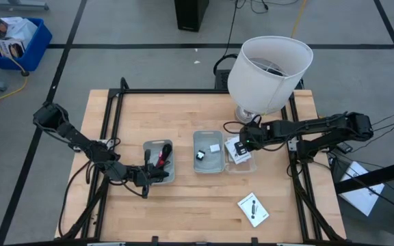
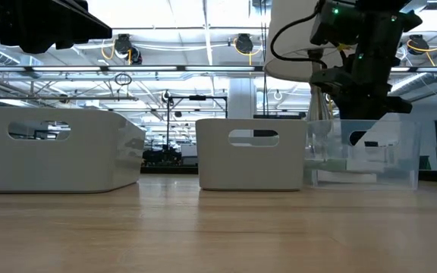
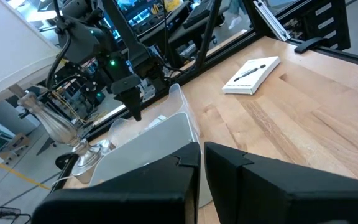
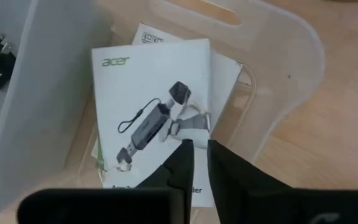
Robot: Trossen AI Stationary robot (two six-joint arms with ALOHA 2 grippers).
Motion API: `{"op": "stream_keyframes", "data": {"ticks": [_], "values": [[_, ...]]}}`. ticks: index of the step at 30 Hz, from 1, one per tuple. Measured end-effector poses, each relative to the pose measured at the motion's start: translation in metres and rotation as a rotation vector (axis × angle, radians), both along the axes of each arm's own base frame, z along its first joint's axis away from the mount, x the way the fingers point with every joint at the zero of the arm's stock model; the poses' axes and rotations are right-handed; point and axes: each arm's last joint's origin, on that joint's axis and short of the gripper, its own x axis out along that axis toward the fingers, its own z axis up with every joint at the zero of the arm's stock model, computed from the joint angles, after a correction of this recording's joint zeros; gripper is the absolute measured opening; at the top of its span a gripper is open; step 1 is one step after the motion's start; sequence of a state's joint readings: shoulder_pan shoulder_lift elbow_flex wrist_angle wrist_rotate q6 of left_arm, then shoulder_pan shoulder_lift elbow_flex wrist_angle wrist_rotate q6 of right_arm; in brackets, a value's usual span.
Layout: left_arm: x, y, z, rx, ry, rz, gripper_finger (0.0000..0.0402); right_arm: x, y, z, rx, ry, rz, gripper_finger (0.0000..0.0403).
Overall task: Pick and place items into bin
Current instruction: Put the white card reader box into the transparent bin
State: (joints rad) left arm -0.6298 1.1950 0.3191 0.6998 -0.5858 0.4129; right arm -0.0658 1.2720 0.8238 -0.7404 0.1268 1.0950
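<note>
Three bins stand in a row mid-table. The left grey bin (image 1: pixel 158 161) holds the dark red coiled cable (image 1: pixel 161 157) and a black cable. The middle grey bin (image 1: pixel 208 152) holds a tiny white block (image 1: pixel 215 147) and a tiny black block (image 1: pixel 200 156). The clear bin (image 1: pixel 241 154) holds white printed cards (image 4: pixel 151 106). A third card (image 1: pixel 253 209) lies flat on the table near the front. My right gripper (image 4: pixel 201 148) is shut, just above the top card in the clear bin. My left gripper (image 1: pixel 161 175) is shut and empty at the left bin's near right corner. My right gripper's shut fingertips (image 4: pixel 187 149) point down over the near part of the top card (image 4: pixel 166 134), which leans at a slant in the clear bin. I cannot tell whether they touch it.
The big white lampshade (image 1: pixel 269 72) on its glass base (image 3: pixel 61 127) stands at the far right, close behind my right arm. The black frame rails (image 1: pixel 108 130) run along the table's sides. Bare wood lies in front of the bins.
</note>
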Motion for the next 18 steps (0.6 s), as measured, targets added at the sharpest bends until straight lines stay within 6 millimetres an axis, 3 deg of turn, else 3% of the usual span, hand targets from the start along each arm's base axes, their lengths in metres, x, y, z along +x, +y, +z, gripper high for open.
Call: {"op": "stream_keyframes", "data": {"ticks": [8,18], "values": [[0.000,0.000,0.000,0.000,0.000,0.000,0.0031,-0.001,0.000,0.007,-0.012,-0.049,0.024,0.0072],[0.000,0.000,0.000,0.000,0.000,0.000,0.0031,-0.030,0.007,0.050,-0.066,-0.276,0.139,0.0104]]}}
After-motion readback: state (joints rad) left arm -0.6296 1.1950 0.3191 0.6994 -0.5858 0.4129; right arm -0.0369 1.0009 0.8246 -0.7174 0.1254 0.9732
